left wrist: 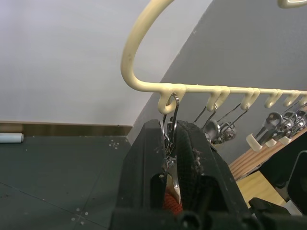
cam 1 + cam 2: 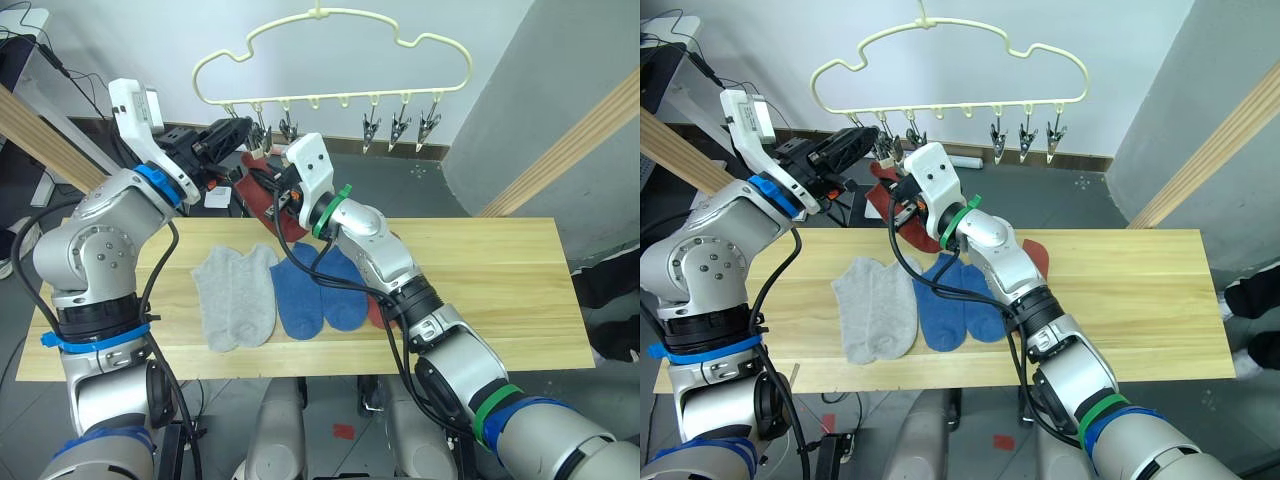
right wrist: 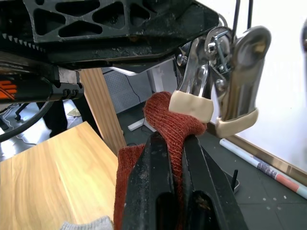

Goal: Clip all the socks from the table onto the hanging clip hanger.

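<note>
Under the clip hanger, both grippers meet at its leftmost clip.
Right gripper clamps a rust red sock up between the clip's pads; left gripper squeezes that clip.

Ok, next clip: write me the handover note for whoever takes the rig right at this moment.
Left hand: shut on the leftmost clip of the clip hanger, squeezing its handles so the jaws stand open.
Right hand: shut on a rust red sock, its top edge lifted to the open jaws, not yet pinched.
On the table: two grey socks, two blue socks, and a second red sock partly behind the right arm.
Done: nothing clipped yet; the other clips hang empty.
Left: seat this sock, release the clip, then hang the five on the table.
</note>
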Action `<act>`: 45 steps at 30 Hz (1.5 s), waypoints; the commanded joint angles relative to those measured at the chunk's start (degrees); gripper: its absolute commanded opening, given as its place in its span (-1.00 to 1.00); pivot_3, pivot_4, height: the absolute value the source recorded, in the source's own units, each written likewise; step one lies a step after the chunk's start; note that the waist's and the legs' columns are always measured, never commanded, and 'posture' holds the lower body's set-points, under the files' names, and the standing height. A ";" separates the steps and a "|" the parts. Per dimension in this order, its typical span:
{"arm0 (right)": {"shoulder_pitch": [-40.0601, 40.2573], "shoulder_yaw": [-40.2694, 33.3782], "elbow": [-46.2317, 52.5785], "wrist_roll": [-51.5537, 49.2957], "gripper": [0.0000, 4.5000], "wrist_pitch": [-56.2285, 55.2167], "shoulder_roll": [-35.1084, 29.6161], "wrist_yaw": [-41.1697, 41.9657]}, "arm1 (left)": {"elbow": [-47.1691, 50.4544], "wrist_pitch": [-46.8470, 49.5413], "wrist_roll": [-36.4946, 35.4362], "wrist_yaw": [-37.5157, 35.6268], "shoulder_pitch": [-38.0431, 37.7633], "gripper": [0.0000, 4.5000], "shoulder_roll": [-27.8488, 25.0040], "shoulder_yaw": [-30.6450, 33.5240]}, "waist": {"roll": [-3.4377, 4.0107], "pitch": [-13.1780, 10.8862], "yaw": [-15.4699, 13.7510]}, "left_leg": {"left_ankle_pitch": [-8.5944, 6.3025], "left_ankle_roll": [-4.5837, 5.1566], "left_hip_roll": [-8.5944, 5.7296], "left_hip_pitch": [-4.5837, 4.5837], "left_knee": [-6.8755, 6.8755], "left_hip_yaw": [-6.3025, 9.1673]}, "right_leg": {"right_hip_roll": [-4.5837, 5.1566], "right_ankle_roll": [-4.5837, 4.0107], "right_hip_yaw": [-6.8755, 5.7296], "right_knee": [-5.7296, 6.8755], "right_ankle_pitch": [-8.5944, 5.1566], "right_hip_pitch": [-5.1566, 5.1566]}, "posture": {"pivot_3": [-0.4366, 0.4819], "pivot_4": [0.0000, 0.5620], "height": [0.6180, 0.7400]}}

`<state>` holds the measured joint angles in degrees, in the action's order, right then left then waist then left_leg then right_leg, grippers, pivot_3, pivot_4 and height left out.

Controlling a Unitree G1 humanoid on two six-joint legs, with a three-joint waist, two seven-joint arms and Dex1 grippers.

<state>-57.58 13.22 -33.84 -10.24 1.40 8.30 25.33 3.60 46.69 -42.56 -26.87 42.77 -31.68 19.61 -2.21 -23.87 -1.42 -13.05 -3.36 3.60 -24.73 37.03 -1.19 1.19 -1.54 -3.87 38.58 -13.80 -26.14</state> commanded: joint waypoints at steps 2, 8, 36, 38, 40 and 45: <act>-0.41 1.05 3.42 0.16 -1.00 -2.44 6.25 0.00 | 2.37 -0.46 -1.79 -0.73 0.20 -0.94 -0.65 1.43 | 0.00 0.00 0.00 | 0.00 0.00 0.00 0.00 0.00 0.00 | 0.00 0.00 0.00 0.00 0.00 0.00 | 0.06 0.53 1.00; -1.14 0.77 1.89 0.63 -1.00 -3.70 6.38 -1.70 | 3.10 1.14 -2.96 -0.72 -0.13 -0.94 -0.53 1.76 | 0.00 0.00 0.00 | 0.00 0.00 0.00 0.00 0.00 0.00 | 0.00 0.00 0.00 0.00 0.00 0.00 | 0.06 0.53 1.00; 2.21 3.66 4.43 2.04 0.25 2.52 3.67 -0.69 | 4.73 -2.40 0.68 -3.53 -4.84 0.37 -4.63 0.57 | 0.00 0.00 0.08 | 0.03 -0.04 0.02 0.04 0.02 0.01 | -0.01 0.00 0.02 0.13 0.00 -0.02 | 0.09 0.53 1.00; 4.50 4.61 7.94 2.36 0.25 4.57 2.44 -0.08 | 4.80 -3.00 1.18 -3.61 -5.27 0.37 -4.91 0.49 | 0.00 0.00 0.07 | 0.03 -0.04 0.01 0.04 0.00 0.01 | -0.01 0.01 0.02 0.12 0.00 -0.02 | 0.08 0.54 1.00; 7.06 5.50 12.25 2.44 0.25 6.79 1.16 0.60 | 4.86 -3.80 1.96 -3.93 -5.69 0.37 -5.31 0.28 | 0.00 0.00 0.05 | 0.03 -0.04 0.01 0.04 0.00 0.01 | 0.00 0.00 0.03 0.10 0.00 -0.02 | 0.08 0.54 1.00; 14.56 8.20 26.01 3.25 0.25 14.47 -3.83 3.26 | 3.90 -6.69 3.89 -4.18 -6.88 0.37 -6.18 1.20 | 0.00 0.00 0.05 | 0.03 -0.04 0.01 0.04 0.02 0.03 | -0.01 0.01 0.03 0.13 -0.01 -0.02 | 0.08 0.54 1.00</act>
<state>-44.11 20.57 -14.55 -7.02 14.00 5.11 27.14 6.13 41.98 -39.23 -30.67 36.51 -36.63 19.28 -2.20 -23.87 -1.37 -13.02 -3.40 3.60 -24.69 37.05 -1.16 1.18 -1.52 -3.84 38.73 -13.81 -26.17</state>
